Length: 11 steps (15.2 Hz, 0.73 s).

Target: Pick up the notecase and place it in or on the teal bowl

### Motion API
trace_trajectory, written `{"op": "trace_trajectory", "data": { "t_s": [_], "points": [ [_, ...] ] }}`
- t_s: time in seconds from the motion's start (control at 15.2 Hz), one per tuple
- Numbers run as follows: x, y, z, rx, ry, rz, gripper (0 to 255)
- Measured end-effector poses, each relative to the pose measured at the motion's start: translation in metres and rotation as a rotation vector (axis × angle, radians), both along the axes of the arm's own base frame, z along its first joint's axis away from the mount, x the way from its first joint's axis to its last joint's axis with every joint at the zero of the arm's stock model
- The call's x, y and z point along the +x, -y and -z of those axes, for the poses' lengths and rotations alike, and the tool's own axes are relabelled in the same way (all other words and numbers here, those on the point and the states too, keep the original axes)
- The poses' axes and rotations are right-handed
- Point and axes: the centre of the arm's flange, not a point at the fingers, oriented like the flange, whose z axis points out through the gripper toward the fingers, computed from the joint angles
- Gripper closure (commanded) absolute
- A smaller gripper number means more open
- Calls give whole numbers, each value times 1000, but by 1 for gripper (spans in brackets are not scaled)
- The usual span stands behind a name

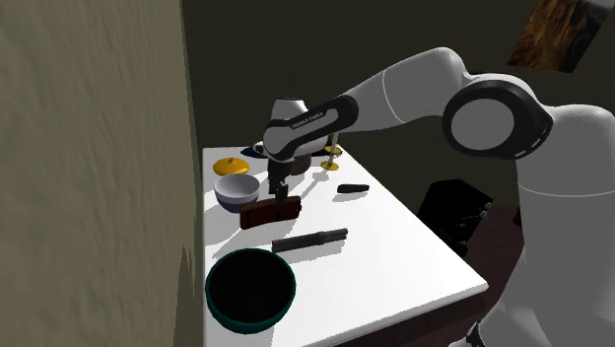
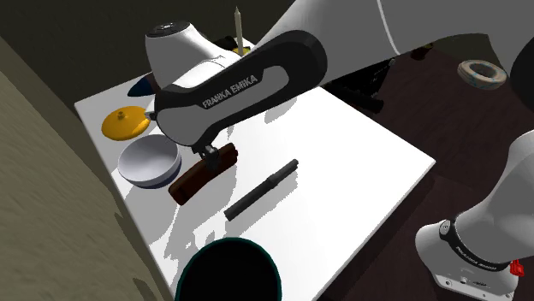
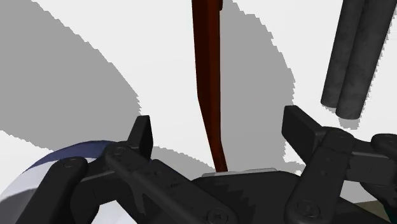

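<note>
Grasp in hand

The teal bowl [image 1: 250,289] is sitting low in the shoulder view. Beyond it, mid-frame, the reddish-brown notecase [image 1: 271,210] is lying under the gripper [image 1: 279,185], whose fingers are standing apart either side, not touching; squeezing, then lifting, seems next

A white bowl [image 1: 237,190] sits beside a yellow lid [image 1: 231,166], a dark rod [image 1: 310,239] nearby.

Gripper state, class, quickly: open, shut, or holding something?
Gripper: open, straddling the reddish-brown notecase without clasping it.
</note>
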Motion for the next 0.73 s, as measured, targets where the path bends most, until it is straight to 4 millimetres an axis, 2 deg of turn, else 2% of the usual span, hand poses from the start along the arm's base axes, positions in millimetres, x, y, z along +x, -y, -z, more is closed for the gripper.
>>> {"op": "trace_trajectory", "data": {
  "t_s": [0.26,0.73],
  "points": [
    [1,-3,21,0,0,-2,0],
    [1,-3,24,0,0,-2,0]
  ]
}}
